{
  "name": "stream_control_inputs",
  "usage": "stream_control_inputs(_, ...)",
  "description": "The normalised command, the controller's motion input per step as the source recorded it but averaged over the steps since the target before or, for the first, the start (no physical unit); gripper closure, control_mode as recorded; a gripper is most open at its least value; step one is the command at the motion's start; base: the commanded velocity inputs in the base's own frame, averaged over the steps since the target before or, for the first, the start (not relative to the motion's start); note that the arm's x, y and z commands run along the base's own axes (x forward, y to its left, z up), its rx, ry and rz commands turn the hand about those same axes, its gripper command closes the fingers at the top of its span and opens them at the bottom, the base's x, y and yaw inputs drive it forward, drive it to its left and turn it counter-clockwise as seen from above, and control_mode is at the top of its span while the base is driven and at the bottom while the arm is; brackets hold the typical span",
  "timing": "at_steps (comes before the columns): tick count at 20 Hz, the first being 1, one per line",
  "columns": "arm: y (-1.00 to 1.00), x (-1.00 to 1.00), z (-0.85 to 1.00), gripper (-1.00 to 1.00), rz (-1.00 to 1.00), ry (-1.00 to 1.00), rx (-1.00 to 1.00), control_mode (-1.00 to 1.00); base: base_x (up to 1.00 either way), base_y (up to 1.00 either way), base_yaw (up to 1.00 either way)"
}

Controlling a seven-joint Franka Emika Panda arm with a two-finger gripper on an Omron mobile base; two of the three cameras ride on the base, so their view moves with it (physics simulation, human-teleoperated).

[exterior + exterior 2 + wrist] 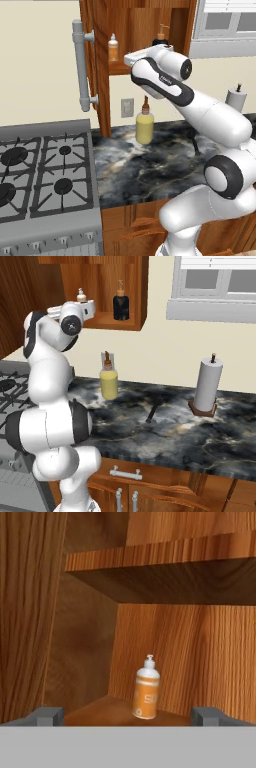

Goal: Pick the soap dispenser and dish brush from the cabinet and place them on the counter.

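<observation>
The cabinet (134, 22) stands open, its door (97, 60) with the grey bar handle swung out to the left. On its lower shelf stands a white pump bottle with an orange label, a soap dispenser (146, 693) (113, 48) (81, 296) by its look. My gripper (127, 716) (89, 308) is open at the shelf's front edge, pointing at this bottle from a short way off, with nothing between its fingertips (48, 714). A thin dark dish brush (152, 412) (195, 144) lies on the black marble counter (190, 438) (150, 172).
A dark pump bottle (120, 304) (161, 36) stands further right on the same shelf. A yellow pump bottle (145, 126) (108, 382) stands on the counter under the cabinet. A paper towel roll (207, 387) is at the right, the stove (40, 172) at the left.
</observation>
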Motion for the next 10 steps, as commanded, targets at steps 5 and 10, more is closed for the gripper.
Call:
stream_control_inputs(5,0.0,0.16,-0.13,-1.0,0.01,0.02,0.0,-1.0,0.0,0.0,0.0)
stream_control_inputs(10,0.0,0.16,-0.08,-1.0,0.01,0.01,0.0,-1.0,0.0,0.0,0.0)
